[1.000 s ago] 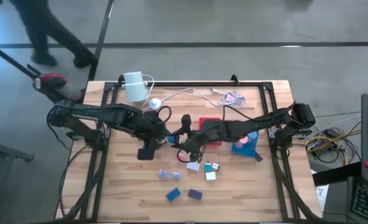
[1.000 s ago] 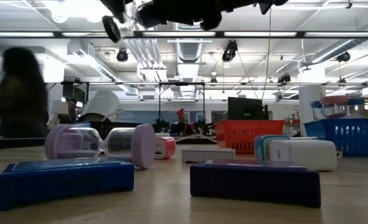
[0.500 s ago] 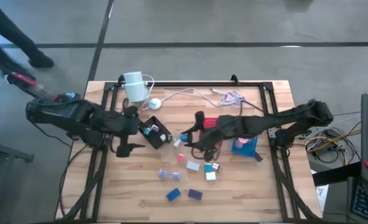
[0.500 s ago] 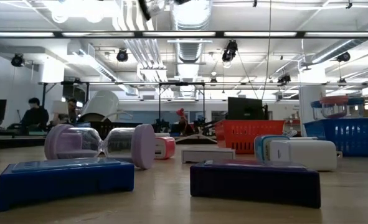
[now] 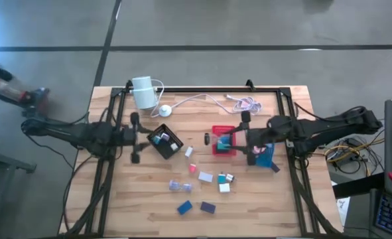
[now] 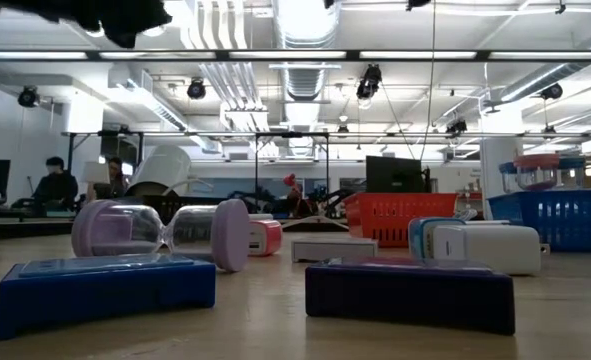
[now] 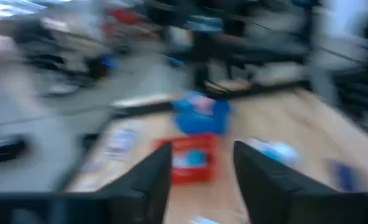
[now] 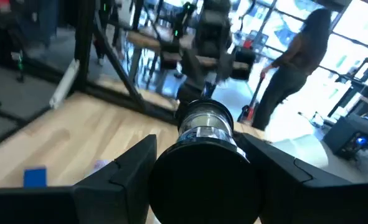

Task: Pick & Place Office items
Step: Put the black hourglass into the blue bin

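The right gripper (image 5: 239, 139) is clamping a cylinder (image 8: 203, 134) (black-capped, with a clear, glassy body) and is hanging over the red tray (image 5: 223, 127), probably on the way to the blue tray on the right, where that piece is meant to go. The left gripper (image 5: 134, 138) is sitting just beside the black tray (image 5: 172, 147) with its fingers spread and nothing between them. The other pieces (image 5: 205, 177) (small blue, purple, white, teal and pink ones) are lying loose on the table (image 5: 282, 199) in front of the trays.
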Tool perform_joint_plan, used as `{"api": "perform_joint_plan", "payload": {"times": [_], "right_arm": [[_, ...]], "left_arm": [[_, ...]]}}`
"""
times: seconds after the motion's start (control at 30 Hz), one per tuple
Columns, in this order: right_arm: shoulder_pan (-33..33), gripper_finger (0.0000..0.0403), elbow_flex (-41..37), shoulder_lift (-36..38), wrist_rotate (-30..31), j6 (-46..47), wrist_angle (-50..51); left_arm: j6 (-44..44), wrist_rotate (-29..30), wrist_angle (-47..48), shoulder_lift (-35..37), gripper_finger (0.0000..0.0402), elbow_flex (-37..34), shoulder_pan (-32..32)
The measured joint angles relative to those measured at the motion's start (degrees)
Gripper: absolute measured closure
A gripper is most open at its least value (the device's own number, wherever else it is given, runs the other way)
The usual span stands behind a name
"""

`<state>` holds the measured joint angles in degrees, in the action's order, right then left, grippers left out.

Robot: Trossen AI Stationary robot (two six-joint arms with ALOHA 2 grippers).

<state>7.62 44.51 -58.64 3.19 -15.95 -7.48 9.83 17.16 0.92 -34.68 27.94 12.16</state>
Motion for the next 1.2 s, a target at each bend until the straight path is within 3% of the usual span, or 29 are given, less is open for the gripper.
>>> {"api": "perform_joint_plan", "payload": {"times": [0.13,0.23,0.33,0.47,0.73,0.9,1.03,1.2], "right_arm": [[0.0,0.0203,-3.8,4.9,0.0,4.8,-3.3],[0.0,0.0203,-4.1,8.3,2.2,11.1,-0.1],[0.0,0.0203,-2.8,10.5,2.9,15.1,7.1],[1.3,0.0203,2.2,11.6,4.9,20.0,18.2],[7.6,0.0203,21.9,6.9,13.1,35.5,57.9],[10.9,0.0203,30.9,0.5,12.8,47.5,77.4],[13.1,0.0203,34.0,-3.8,9.2,53.1,87.4],[15.1,0.0203,31.6,-5.8,6.8,57.8,90.0]], "left_arm": [[2.0,12.3,-13.7,0.9,0.0335,-8.1,0.0],[1.7,13.3,-17.4,1.2,0.0390,-12.9,0.0],[4.2,7.7,-17.9,2.6,0.0391,-15.6,0.0],[4.8,6.8,-18.0,5.3,0.0393,-16.1,0.0],[5.1,6.2,-11.2,8.7,0.0394,-16.1,0.0],[6.1,6.2,-10.7,8.9,0.0393,-16.0,0.0],[5.0,6.1,-10.8,8.9,0.0393,-15.9,0.0],[3.5,5.9,-12.8,8.9,0.0392,-15.9,0.0]]}}
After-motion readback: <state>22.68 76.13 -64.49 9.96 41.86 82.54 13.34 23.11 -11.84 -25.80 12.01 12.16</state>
